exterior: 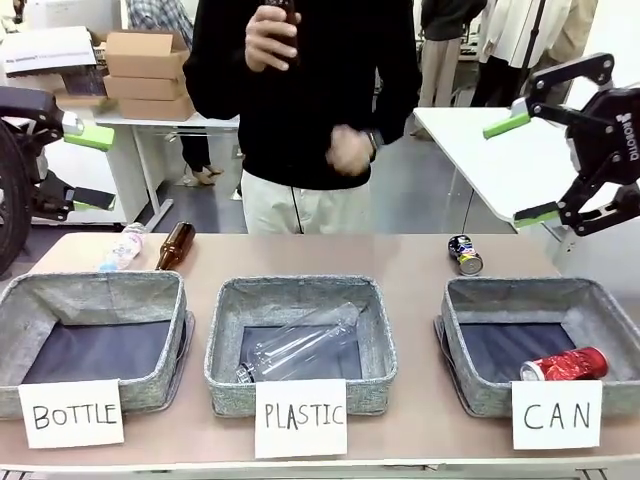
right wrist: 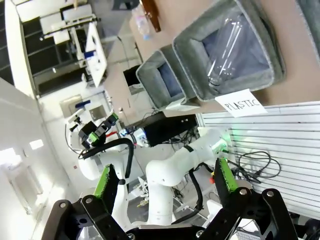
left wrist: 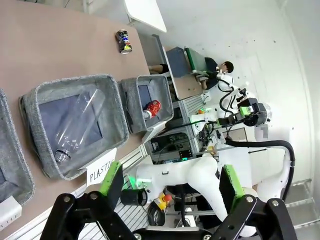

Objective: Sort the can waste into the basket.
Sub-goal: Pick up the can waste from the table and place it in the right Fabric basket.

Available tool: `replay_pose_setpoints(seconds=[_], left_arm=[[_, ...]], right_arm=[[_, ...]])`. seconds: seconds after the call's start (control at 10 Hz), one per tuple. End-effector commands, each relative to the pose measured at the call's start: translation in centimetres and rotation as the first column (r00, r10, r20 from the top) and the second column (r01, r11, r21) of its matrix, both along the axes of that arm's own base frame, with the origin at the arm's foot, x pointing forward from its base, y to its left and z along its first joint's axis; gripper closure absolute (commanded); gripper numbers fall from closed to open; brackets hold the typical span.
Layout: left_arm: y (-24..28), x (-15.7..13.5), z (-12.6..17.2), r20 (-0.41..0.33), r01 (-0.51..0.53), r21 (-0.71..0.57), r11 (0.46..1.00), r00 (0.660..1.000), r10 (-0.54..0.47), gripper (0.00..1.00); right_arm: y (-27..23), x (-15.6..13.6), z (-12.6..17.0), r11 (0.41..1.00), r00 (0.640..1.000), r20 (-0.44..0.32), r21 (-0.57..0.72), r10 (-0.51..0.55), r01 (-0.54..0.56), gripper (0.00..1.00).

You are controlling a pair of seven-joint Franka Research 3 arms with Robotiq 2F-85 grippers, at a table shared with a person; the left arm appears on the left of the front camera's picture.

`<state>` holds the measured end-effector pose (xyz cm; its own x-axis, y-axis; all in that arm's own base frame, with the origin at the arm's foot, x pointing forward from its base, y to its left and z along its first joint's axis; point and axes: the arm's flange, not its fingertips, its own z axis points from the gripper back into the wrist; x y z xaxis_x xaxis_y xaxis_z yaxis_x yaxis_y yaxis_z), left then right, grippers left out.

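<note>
Red can (exterior: pixel 565 364) lying sorted in CAN basket (exterior: pixel 462 340); dark can (exterior: pixel 465 255) waiting outside, both grippers (exterior: pixel 520 168) (exterior: pixel 85 170) spread, empty.

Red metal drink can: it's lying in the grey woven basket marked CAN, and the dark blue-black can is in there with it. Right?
Not quite. The red metal drink can does lie in the grey woven basket marked CAN, but the dark blue-black can is on the tabletop beyond that basket, not in it. The front view shows this.
</note>
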<state>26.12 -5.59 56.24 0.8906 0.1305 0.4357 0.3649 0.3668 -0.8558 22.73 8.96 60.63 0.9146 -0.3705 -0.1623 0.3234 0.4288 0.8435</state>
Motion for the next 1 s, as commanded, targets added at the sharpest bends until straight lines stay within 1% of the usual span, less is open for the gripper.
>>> replay_pose_setpoints(seconds=[0.0, 0.1, 0.2, 0.3, 0.4, 0.5, 0.6, 0.7, 0.8, 0.9], left_arm=[[0.0, 0.0, 0.1, -0.002, 0.006, -0.018, 1.0, 1.0, -0.006, 0.0], [0.0, 0.0, 0.1, -0.002, 0.006, -0.018, 1.0, 1.0, -0.006, 0.0], [0.0, 0.0, 0.1, -0.002, 0.006, -0.018, 1.0, 1.0, -0.006, 0.0], [0.0, 0.0, 0.1, -0.002, 0.006, -0.018, 1.0, 1.0, -0.006, 0.0], [0.0, 0.0, 0.1, -0.002, 0.006, -0.018, 1.0, 1.0, -0.006, 0.0], [0.0, 0.0, 0.1, -0.002, 0.006, -0.018, 1.0, 1.0, -0.006, 0.0], [0.0, 0.0, 0.1, -0.002, 0.006, -0.018, 1.0, 1.0, -0.006, 0.0], [0.0, 0.0, 0.1, -0.002, 0.006, -0.018, 1.0, 1.0, -0.006, 0.0], [0.0, 0.0, 0.1, -0.002, 0.006, -0.018, 1.0, 1.0, -0.006, 0.0], [0.0, 0.0, 0.1, -0.002, 0.006, -0.018, 1.0, 1.0, -0.006, 0.0]], right_arm=[[0.4, 0.2, -0.1, 1.0, 1.0, 0.02, -0.007, -0.002, 0.002, 0.0], [0.4, 0.2, -0.1, 1.0, 1.0, 0.02, -0.007, -0.002, 0.002, 0.0], [0.0, 0.0, 0.0, 1.0, 1.0, 0.0, 0.0, 0.0, 0.0, 0.0], [1.3, 2.9, 0.4, 0.678, 0.849, 0.039, -0.582, -0.527, 0.448, 0.0], [2.0, 7.1, -0.3, 0.418, 0.871, 0.178, -0.822, -0.458, 0.387, 0.0], [2.0, 11.2, -1.9, 0.139, 0.892, 0.177, -0.957, -0.415, 0.255, 0.0], [1.5, 13.5, -3.3, 0.03, 0.926, 0.131, -0.988, -0.353, 0.152, 0.0], [0.7, 15.2, -4.6, 0.056, 0.956, 0.044, -0.996, -0.289, 0.062, 0.0], [0.0, 16.1, -5.5, 0.038, 0.95, 0.013, -0.999, -0.311, 0.026, 0.0], [0.3, 15.2, -4.5, 0.381, 0.952, -0.046, -0.921, -0.303, 0.077, 0.0]])
